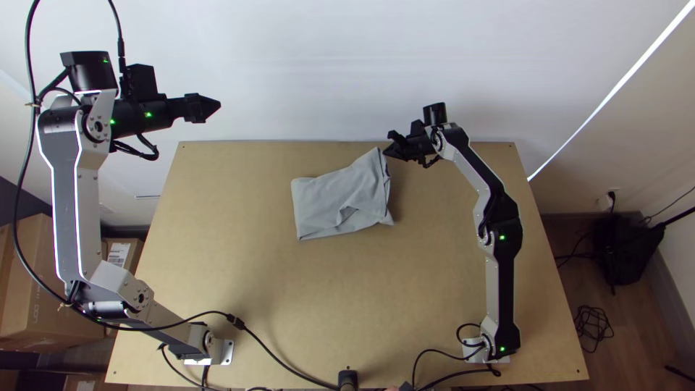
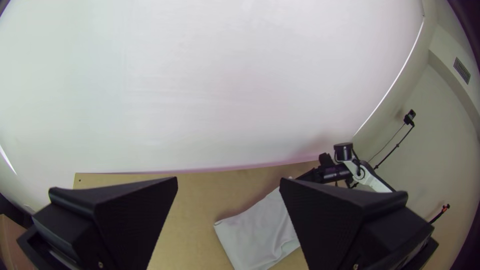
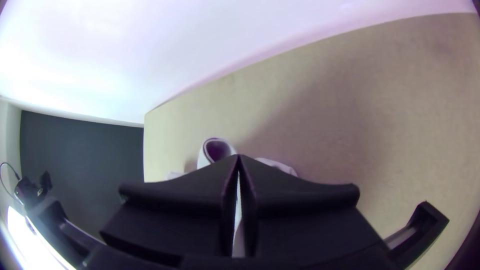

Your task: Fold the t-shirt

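Note:
The grey t-shirt (image 1: 337, 203) lies as a folded bundle on the table's far half, its far right corner drawn up into a peak. At that corner is my right gripper (image 1: 387, 150), pinching the cloth. The right wrist view has the right gripper (image 3: 238, 157) with its fingertips together and a curled edge of the t-shirt (image 3: 204, 159) just beyond them. My left gripper (image 1: 217, 106) hangs past the table's far left corner, away from the cloth. In its wrist view the left gripper (image 2: 228, 182) has its fingers wide apart, with the t-shirt (image 2: 255, 232) farther off.
The wooden table (image 1: 326, 304) extends around the cloth, with a pale wall (image 1: 304, 72) along its far edge. Black cables (image 1: 282, 364) run over the near edge. Cardboard boxes (image 1: 51, 289) stand on the floor at the left.

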`<action>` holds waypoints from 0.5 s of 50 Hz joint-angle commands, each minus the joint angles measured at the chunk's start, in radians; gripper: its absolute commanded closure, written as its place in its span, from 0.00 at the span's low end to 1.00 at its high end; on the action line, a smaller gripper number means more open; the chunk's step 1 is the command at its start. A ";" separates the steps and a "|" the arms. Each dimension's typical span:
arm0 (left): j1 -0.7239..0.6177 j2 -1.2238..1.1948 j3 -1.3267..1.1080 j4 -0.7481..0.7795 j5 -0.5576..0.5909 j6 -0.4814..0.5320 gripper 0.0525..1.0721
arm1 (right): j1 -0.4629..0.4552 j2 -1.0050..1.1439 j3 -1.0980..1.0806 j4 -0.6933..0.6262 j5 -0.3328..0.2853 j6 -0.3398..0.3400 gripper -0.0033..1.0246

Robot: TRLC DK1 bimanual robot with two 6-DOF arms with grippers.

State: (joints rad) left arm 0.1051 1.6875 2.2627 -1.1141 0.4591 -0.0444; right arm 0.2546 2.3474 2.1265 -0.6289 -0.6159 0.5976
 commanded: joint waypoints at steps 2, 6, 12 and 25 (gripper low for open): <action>-0.001 -0.034 -0.008 -0.010 0.003 0.014 0.04 | -0.015 0.066 -0.014 -0.032 0.015 -0.005 0.93; -0.002 -0.035 -0.008 -0.013 0.003 0.014 0.04 | -0.028 0.064 -0.048 -0.041 0.018 -0.021 0.46; -0.004 -0.040 -0.008 -0.013 0.003 0.014 0.04 | -0.055 0.006 -0.132 -0.057 0.022 -0.038 0.04; -0.004 -0.049 -0.008 -0.016 0.003 0.012 0.04 | -0.075 -0.160 -0.382 -0.046 -0.082 -0.101 0.04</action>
State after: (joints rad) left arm 0.1047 1.6760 2.2627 -1.1206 0.4591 -0.0444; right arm 0.1749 2.2494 1.8240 -0.6678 -0.6483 0.5362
